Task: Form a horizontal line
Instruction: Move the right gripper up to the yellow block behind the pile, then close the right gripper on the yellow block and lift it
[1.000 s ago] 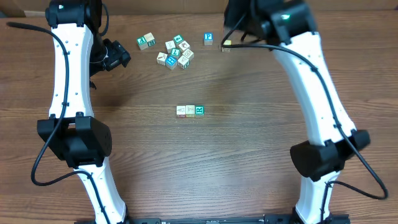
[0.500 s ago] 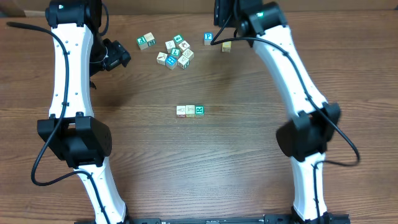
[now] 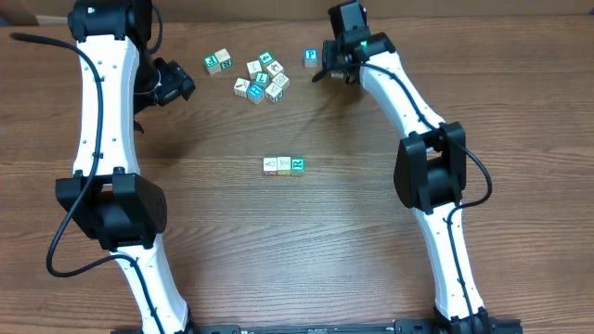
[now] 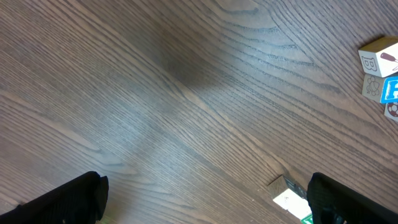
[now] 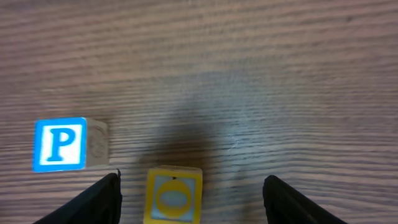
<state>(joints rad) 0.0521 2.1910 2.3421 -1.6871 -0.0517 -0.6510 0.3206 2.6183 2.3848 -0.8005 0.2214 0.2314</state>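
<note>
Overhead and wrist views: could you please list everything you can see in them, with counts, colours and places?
horizontal line: three touching cubes, two whitish with reddish marks, one teal-and-white, table centre.
loose cubes: about nine, white and teal, far side, left of centre.
P cube: one, blue and white, right of the loose cubes.
yellow cube: one, beside the P cube.
table: one, brown wood grain.
left gripper: open, over bare table.
right gripper: open, astride the yellow cube, not touching.

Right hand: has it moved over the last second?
Yes. In the overhead view the right hand came down toward the yellow cube, which stayed put. It now straddles the yellow cube, open.
</note>
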